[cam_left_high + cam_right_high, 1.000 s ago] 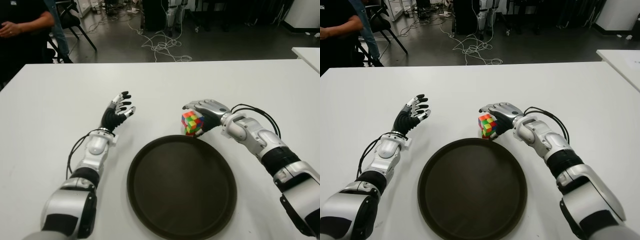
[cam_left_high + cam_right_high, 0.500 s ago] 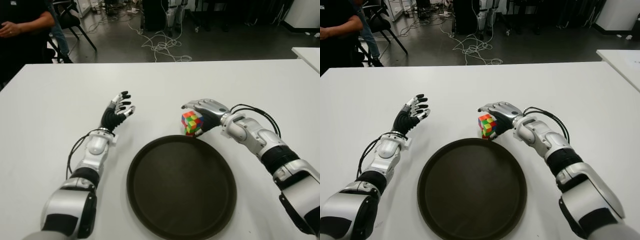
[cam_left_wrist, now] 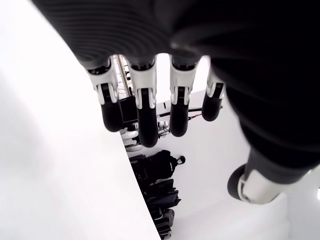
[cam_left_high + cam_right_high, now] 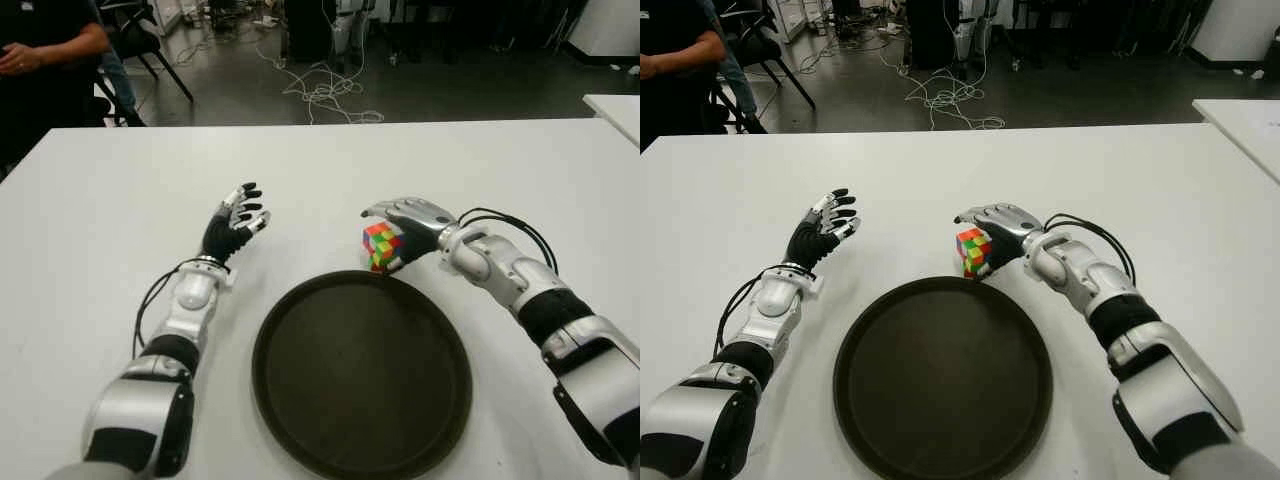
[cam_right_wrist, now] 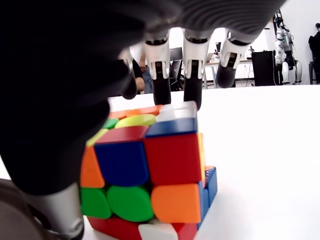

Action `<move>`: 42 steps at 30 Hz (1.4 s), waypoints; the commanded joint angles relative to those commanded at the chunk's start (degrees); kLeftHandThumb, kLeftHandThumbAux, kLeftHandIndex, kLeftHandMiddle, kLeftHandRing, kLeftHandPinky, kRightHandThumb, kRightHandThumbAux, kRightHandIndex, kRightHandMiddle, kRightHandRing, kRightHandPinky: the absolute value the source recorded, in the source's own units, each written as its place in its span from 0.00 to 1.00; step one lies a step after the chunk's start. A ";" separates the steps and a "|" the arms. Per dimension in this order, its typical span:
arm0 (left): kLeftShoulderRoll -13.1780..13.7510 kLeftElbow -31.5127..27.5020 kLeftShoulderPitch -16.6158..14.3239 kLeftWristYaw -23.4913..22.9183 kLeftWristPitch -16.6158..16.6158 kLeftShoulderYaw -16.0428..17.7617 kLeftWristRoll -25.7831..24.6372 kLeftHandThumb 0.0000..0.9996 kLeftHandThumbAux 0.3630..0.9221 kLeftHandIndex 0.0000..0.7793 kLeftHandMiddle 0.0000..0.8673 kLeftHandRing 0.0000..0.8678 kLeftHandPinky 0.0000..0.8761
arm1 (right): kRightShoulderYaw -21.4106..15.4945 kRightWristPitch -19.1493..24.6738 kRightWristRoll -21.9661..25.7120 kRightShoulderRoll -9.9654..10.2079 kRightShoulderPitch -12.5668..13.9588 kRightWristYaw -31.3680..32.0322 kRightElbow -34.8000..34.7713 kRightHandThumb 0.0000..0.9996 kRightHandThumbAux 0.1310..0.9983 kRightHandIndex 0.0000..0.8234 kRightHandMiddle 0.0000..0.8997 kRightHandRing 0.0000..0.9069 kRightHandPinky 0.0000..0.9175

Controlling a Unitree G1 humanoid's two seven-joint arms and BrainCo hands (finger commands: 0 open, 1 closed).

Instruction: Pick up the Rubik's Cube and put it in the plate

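- So far, our right hand (image 4: 408, 222) is beside the cube (image 4: 381, 246), on its right, fingers arched past its far side; the right wrist view shows the fingertips (image 5: 192, 94) reaching down beyond the cube's top edge, with the thumb beside it.
- The hand is at the cube, though we cannot tell whether it has a hold on it yet, or how firm any hold is.
- The cube sits on the table (image 4: 120, 200), just beyond the far rim of the plate (image 4: 360, 375), touching it or nearly so. In the wrist view its lower edge looks to be at the table surface, so we cannot say it has been lifted.
- The plate itself holds nothing.
- Our left hand (image 4: 234, 224) shows to the left of the plate, well apart from the cube, fingers spread and holding nothing; it seems to have no part in this step.
- A person (image 4: 45, 50) stands at the table's far left corner, away from the work.
- By our reckoning the reach is done or nearly done. What is left is whatever remains of the grasp, the lift, a short carry toward us over the rim, the set-down inside the plate, and the release.
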 joint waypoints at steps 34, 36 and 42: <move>0.03 -0.40 0.20 -0.18 -0.30 -0.04 -0.07 0.10 0.47 0.16 0.21 0.22 0.20 | 0.47 -0.97 0.02 0.99 -1.04 -2.03 3.64 0.00 0.81 0.28 0.25 0.23 0.16; 0.00 -0.46 0.21 -0.11 -0.36 -0.05 -0.08 0.10 0.47 0.16 0.21 0.22 0.20 | 0.59 -1.06 0.04 0.97 -1.11 -2.17 3.81 0.00 0.81 0.27 0.25 0.23 0.16; 0.04 -0.62 0.32 -0.21 -0.78 -0.18 -0.06 0.10 0.49 0.16 0.21 0.22 0.20 | 0.81 -1.36 0.14 0.95 -1.40 -2.29 4.52 0.00 0.81 0.25 0.23 0.22 0.15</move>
